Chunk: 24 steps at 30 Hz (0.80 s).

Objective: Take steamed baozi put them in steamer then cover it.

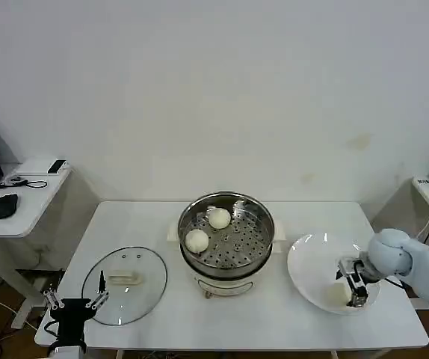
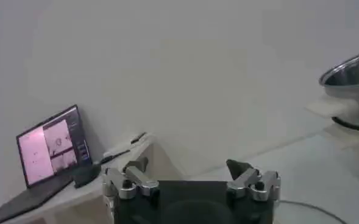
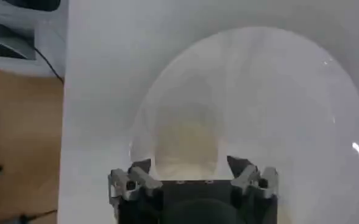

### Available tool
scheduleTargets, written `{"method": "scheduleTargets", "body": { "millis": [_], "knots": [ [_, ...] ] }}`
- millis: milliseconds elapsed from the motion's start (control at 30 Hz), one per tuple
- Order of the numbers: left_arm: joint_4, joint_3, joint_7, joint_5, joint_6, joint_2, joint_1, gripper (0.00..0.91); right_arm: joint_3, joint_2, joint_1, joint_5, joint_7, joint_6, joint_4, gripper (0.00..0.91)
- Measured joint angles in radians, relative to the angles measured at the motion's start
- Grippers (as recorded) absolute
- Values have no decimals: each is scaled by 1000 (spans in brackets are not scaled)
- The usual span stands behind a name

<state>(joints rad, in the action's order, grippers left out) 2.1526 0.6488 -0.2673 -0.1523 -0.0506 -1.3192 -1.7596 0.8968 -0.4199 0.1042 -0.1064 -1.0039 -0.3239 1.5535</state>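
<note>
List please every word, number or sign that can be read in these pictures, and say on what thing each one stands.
None can be read.
Laptop screen: pink windows with content, too blurred to read.
Steamer, cover, plate, baozi: no marking visible.
Left gripper, right gripper: no label visible.

Open steamer (image 1: 226, 238) mouth, bare table (image 1: 274, 314) strip toward plate (image 1: 308, 262).
</note>
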Motion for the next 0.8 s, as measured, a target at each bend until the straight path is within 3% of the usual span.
{"method": "scheduleTargets", "body": {
  "millis": [367, 800],
  "knots": [
    [12, 1, 0, -1, 0, -2, -6, 907, -3, 5, 4, 6, -18, -15, 5, 635],
    [24, 1, -1, 0, 1, 2, -8, 907, -38, 20, -23, 5, -60, 2, 6, 635]
  ]
}}
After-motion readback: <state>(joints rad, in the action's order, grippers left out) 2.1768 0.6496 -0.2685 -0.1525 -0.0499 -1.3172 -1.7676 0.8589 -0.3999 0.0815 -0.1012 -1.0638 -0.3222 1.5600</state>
